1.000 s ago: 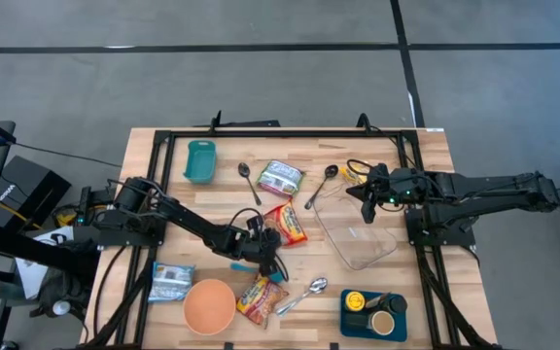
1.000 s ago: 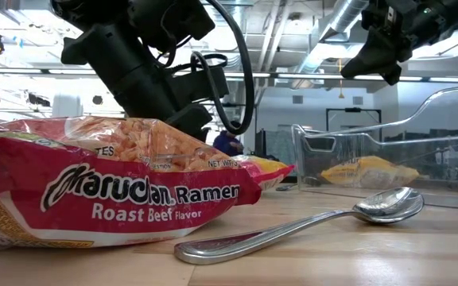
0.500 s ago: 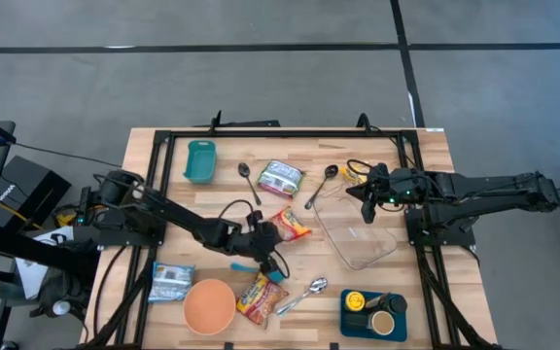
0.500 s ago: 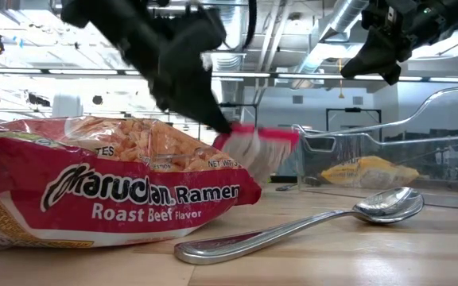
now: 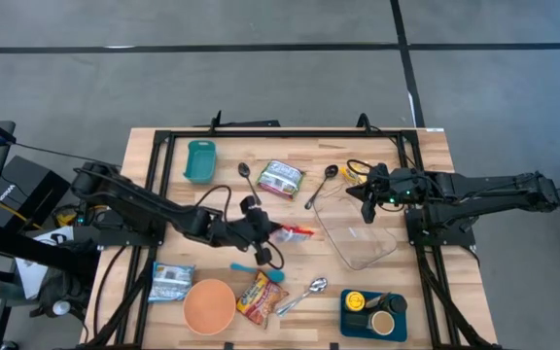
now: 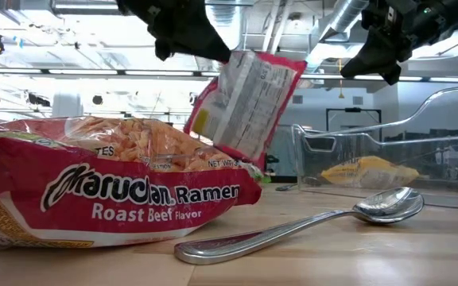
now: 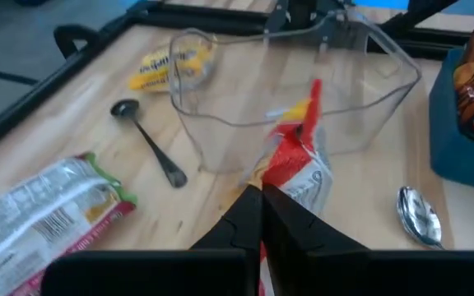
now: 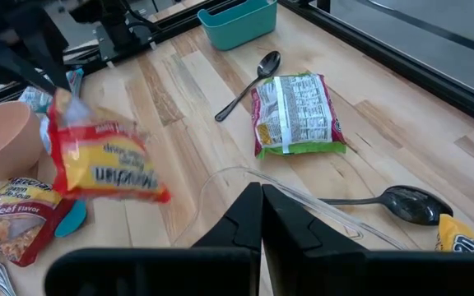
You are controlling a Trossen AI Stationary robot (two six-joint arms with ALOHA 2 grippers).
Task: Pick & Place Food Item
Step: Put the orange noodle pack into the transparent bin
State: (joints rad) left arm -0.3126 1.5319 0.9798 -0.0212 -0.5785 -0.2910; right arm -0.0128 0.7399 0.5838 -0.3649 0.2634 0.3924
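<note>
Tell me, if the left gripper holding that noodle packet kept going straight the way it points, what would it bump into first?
Probably the clear plastic container. The left gripper, shut on the ramen packet, points straight at its near wall, with only bare table between. Depth is hard to judge.

Red-yellow ramen packet [image 5: 291, 232] lifted off table, hanging tilted beside clear container [image 5: 361, 231].

Even overhead light, some motion blur on the lifted packet

The high view is evenly lit, with soft shadows under the arms on the table [image 5: 426, 156]. In the low view, bright ceiling lights [image 6: 78, 57] glare behind dark arm silhouettes, and the spoon [image 6: 308, 225] shines. The raised noodle packet [image 8: 101, 163] smears with motion in the right wrist view; the clear container [image 7: 295, 90] looks hazy in the left wrist view.
</note>
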